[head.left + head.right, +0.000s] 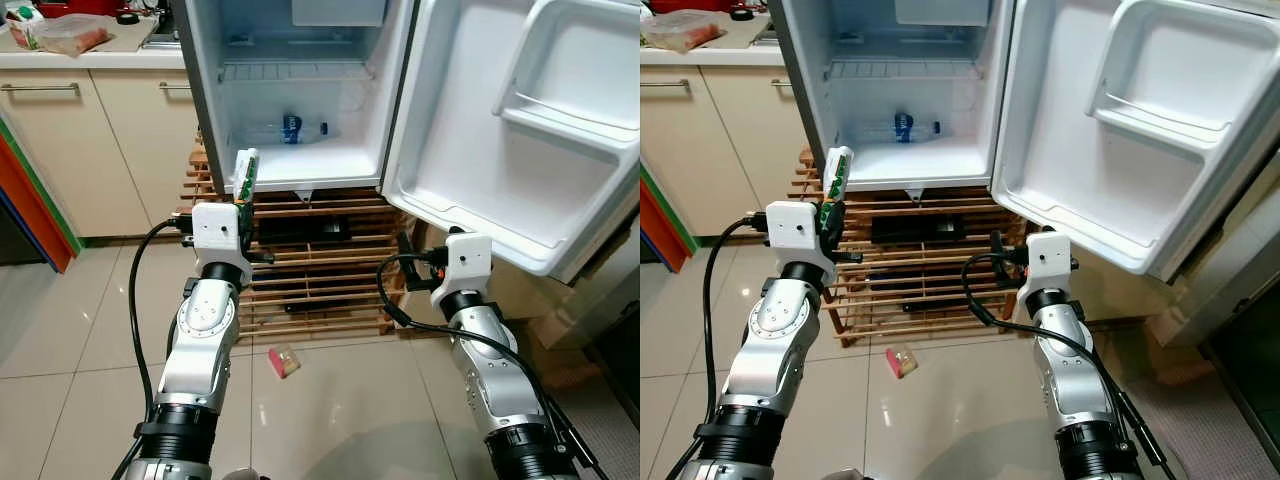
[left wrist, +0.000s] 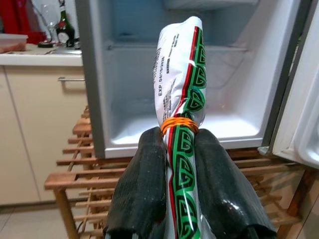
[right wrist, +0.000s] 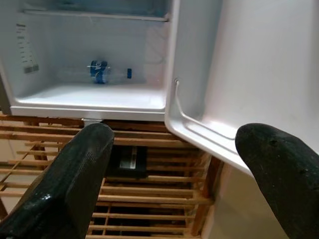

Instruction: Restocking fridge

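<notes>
- Fridge (image 1: 300,90) standing open on a slatted wooden rack (image 1: 320,270), white inside, just ahead of and above both claws; door (image 1: 520,130) swung wide, over and beyond the right claw, with moulded shelves.
- Glossy pale tiled floor (image 1: 90,320) below; cream cabinets (image 1: 90,150) off beyond the left claw, topped by a worktop (image 1: 100,55) carrying a clear container (image 1: 72,35) of food.
- Small wrapped item (image 1: 284,361) lying on the tiles, below and between the two arms.
- Clear water bottle (image 3: 99,72) with blue label lying on its side on the fridge floor, further in than either claw.
- Left claw (image 2: 182,164) clenched on a packet (image 2: 180,79), raised before the fridge's lower front edge.
- Packet white with green and red pattern, black print on its side, cinched by an orange rubber band (image 2: 178,123) just above the fingertips, standing upright between the fingers.
- Right claw (image 3: 179,164) released, fingers spread wide, held low near the door's bottom corner and the rack.
</notes>
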Robot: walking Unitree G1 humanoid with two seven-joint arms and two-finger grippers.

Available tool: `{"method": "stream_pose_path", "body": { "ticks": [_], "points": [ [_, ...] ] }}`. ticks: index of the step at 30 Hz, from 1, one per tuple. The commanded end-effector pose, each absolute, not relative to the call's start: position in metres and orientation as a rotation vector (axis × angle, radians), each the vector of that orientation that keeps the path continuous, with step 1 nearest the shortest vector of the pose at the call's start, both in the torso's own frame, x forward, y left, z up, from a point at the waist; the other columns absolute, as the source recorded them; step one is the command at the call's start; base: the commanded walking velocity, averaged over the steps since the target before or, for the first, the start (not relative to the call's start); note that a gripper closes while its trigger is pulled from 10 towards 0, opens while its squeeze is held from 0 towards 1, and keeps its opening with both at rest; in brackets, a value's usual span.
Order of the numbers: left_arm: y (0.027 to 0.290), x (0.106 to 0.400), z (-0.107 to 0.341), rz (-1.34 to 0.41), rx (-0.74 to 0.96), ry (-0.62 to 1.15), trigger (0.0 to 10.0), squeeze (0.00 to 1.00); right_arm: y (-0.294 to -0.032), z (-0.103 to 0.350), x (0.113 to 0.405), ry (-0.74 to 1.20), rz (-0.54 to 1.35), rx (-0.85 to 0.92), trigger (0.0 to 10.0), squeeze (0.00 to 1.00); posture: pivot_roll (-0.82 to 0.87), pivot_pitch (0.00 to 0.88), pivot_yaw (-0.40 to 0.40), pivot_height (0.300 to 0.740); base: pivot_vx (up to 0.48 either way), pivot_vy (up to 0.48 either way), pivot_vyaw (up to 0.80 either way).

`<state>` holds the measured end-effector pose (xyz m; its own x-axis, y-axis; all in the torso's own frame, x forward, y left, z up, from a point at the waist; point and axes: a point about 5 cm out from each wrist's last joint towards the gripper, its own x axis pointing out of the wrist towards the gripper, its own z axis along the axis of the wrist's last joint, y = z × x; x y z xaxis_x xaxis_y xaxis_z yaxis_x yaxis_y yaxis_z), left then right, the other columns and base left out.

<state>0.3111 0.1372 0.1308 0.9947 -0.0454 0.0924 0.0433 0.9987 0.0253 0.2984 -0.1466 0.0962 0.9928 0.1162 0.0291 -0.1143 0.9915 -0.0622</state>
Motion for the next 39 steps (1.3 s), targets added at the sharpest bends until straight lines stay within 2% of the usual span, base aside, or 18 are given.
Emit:
{"method": "stream_pose_path", "body": {
  "ticks": [1,10,17,20,29,35,39],
  "points": [
    [0.130,0.314,0.144,-0.074,0.048,-0.145,10.0,0.00,-0.151,0.098,0.299,-0.034,0.102,-0.068,10.0,0.00,-0.03,0.000,-0.028,0.740,0.472,0.000,0.00],
    [0.135,0.318,0.156,-0.060,0.052,-0.191,10.0,0.00,-0.149,0.103,0.300,-0.053,0.112,-0.054,10.0,0.00,-0.02,0.000,-0.024,0.740,0.473,0.000,0.00],
    [0.133,0.323,0.162,-0.068,0.060,-0.202,10.0,0.00,-0.137,0.107,0.298,-0.062,0.207,-0.007,10.0,0.00,-0.03,0.000,-0.026,0.740,0.472,0.000,0.00],
    [0.127,0.332,0.175,-0.096,0.058,-0.244,10.0,0.00,-0.134,0.111,0.287,-0.105,0.326,0.040,10.0,0.00,-0.03,0.000,-0.032,0.740,0.472,0.000,0.00],
    [0.122,0.351,0.205,-0.133,0.000,-0.313,10.0,0.00,-0.143,0.092,0.262,-0.078,0.392,-0.050,10.0,0.00,-0.04,0.000,-0.019,0.740,0.472,0.000,0.00],
    [0.123,0.352,0.205,-0.118,-0.036,-0.301,10.0,0.00,-0.139,0.093,0.256,-0.090,0.427,-0.036,10.0,0.00,-0.05,0.000,-0.006,0.740,0.450,0.000,0.00],
    [0.129,0.351,0.195,-0.071,-0.113,-0.251,10.0,0.00,-0.134,0.102,0.250,-0.122,0.504,-0.061,10.0,0.00,-0.05,0.000,-0.001,0.740,0.093,0.406,0.00]
  ]
}}
